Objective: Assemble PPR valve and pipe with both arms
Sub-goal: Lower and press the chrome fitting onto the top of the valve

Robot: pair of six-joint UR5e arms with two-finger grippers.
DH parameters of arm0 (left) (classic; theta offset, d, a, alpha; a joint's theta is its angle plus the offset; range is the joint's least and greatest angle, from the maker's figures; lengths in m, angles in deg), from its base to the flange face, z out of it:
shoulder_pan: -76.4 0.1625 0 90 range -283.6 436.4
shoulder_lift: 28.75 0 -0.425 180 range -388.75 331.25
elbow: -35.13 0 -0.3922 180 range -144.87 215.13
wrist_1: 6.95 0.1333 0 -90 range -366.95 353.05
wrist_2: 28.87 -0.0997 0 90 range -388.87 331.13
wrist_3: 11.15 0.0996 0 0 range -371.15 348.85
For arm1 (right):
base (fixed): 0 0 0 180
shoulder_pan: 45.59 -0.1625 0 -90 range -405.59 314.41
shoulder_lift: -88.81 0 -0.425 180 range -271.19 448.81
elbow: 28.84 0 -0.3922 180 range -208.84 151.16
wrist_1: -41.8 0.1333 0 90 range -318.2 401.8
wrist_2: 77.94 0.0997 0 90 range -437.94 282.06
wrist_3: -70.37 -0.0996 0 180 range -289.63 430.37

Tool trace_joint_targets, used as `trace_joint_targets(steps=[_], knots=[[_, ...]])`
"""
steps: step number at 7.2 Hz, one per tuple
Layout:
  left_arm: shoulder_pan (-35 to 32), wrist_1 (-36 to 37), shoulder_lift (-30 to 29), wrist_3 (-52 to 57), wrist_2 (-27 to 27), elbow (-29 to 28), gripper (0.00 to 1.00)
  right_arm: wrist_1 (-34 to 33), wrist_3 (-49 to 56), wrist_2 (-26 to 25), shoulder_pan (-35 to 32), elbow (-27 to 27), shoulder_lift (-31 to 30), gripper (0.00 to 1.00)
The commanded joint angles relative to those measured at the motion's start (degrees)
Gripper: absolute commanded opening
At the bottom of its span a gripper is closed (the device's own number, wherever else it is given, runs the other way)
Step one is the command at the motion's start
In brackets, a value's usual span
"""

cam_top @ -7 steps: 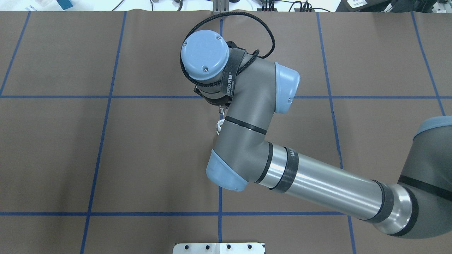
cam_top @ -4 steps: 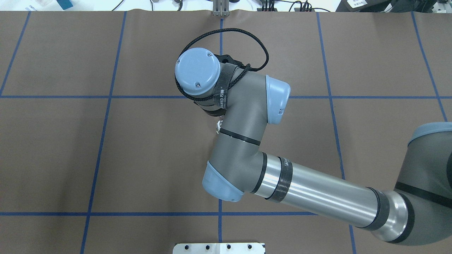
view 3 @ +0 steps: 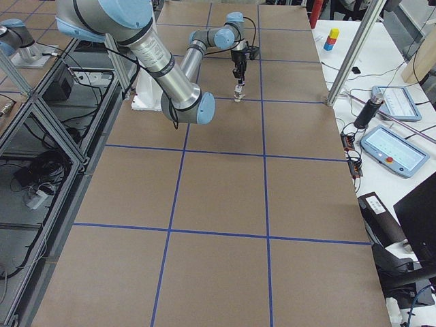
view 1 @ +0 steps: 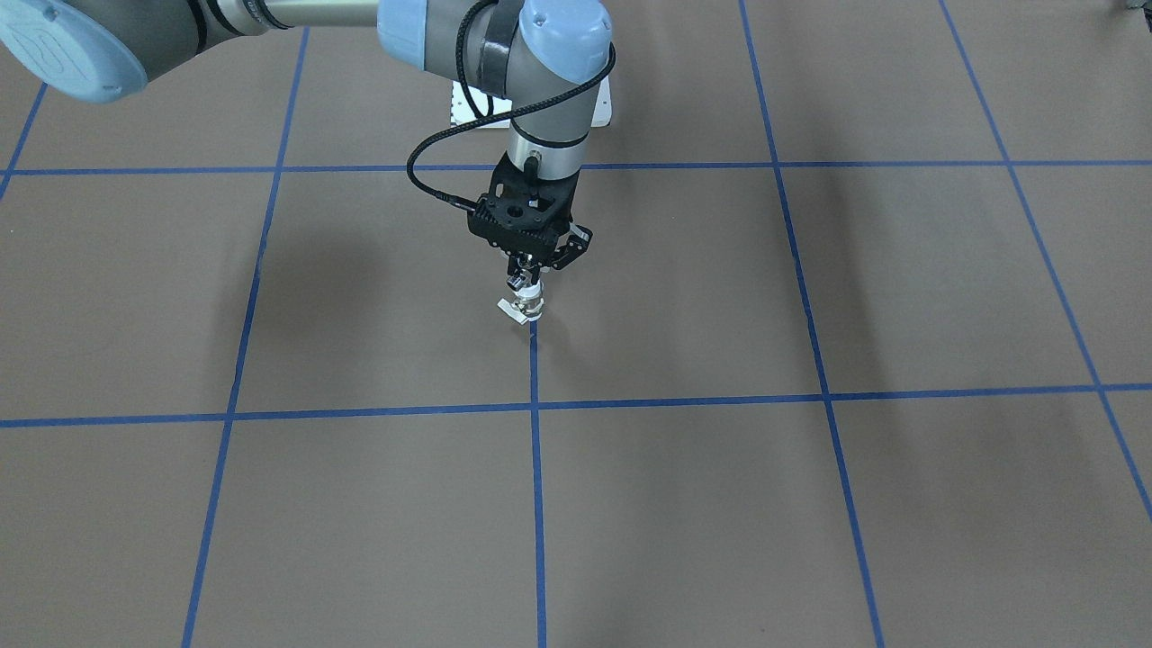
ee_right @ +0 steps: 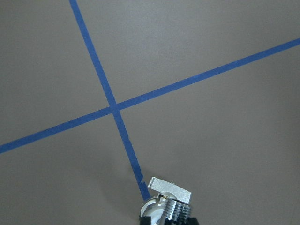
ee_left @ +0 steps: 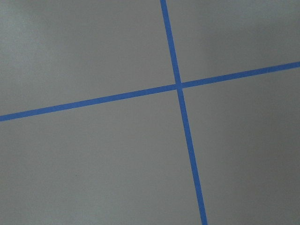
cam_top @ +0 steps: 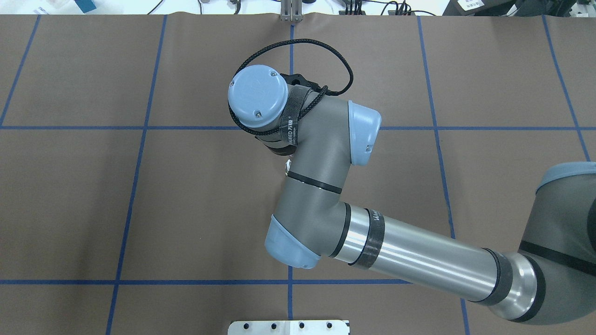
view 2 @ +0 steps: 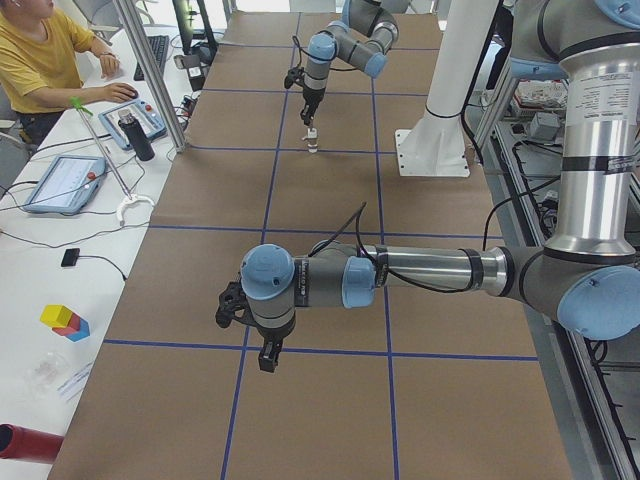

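Two arms: left arm and right arm, grey with pale blue caps, both out over a brown mat gridded with blue tape.
Landmark: white base plate, at the mat's robot-side edge.
Left arm: well to the robot's left of the base plate, forearm lying level above the mat.
Left gripper: points down above the mat near a tape crossing. It shows only from the side, so I cannot tell whether it is wide or narrow.
Valve: straight out from the base plate along the centre tape line and well apart from the plate. It stands on end, white ring lowest, with its flat lever jutting sideways. Whether it touches the mat or sits just above it I cannot tell.
Right gripper: points straight down, fingers pinched narrow on the valve's metal upper part.
Right arm: comes in from the right of the base plate, and its wrist hides most of the valve from overhead.
Edges: the mat's far edge lies well beyond the valve from the base plate, and a white desk with a tablet runs along it.
Room: broad squares of mat lie on both sides of the valve.
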Motion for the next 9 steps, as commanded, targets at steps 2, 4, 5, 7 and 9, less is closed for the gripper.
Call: trace_joint_targets(steps=[2,4,5,7,9], knots=[[0.3,-0.1,0.0,0.0,0.0,0.0,1.00,0.0,0.0,0.0,0.0,-0.3,-0.1,0.00],[0.3,0.0,0.0,0.0,0.0,0.0,1.00,0.2,0.0,0.0,0.4,-0.2,-0.2,0.00],[0.3,0.0,-0.1,0.0,0.0,0.0,1.00,0.2,0.0,0.0,0.5,-0.1,0.0,0.00],[0.4,0.0,-0.1,0.0,0.0,0.0,1.00,0.4,0.0,0.0,0.8,0.2,-0.4,0.00],[0.3,0.0,-0.1,0.0,0.0,0.0,1.00,0.4,0.1,-0.8,1.1,0.3,-0.7,0.00]])
